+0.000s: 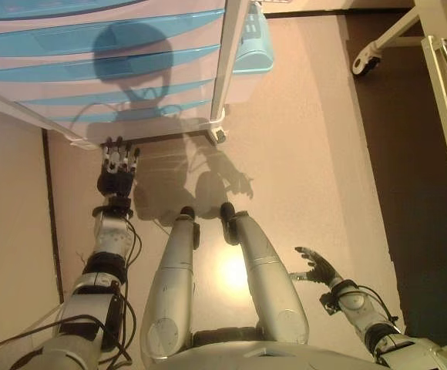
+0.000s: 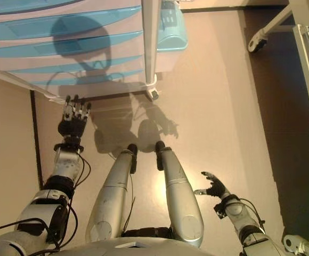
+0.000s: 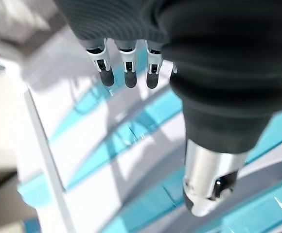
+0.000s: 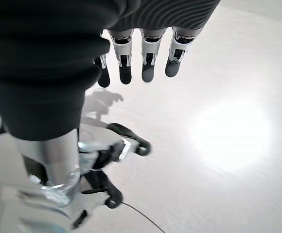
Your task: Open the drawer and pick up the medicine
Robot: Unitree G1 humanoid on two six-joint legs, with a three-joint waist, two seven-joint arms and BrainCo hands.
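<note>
A white drawer unit [image 1: 115, 69] with several translucent blue drawer fronts [image 3: 131, 136] stands ahead of me at the upper left; all drawers look closed. No medicine shows in any view. My left hand [image 1: 117, 166] reaches forward, its straight fingers [image 3: 126, 73] just short of the unit's lowest drawer and holding nothing. My right hand [image 1: 316, 267] hangs low at my right side over bare floor, its fingers [image 4: 148, 68] relaxed and empty.
A pale blue plastic container [image 1: 253, 42] sits beside the unit's right side. A white metal frame with a caster wheel [image 1: 364, 58] stands at the upper right. A dark floor strip [image 1: 408, 177] runs down the right.
</note>
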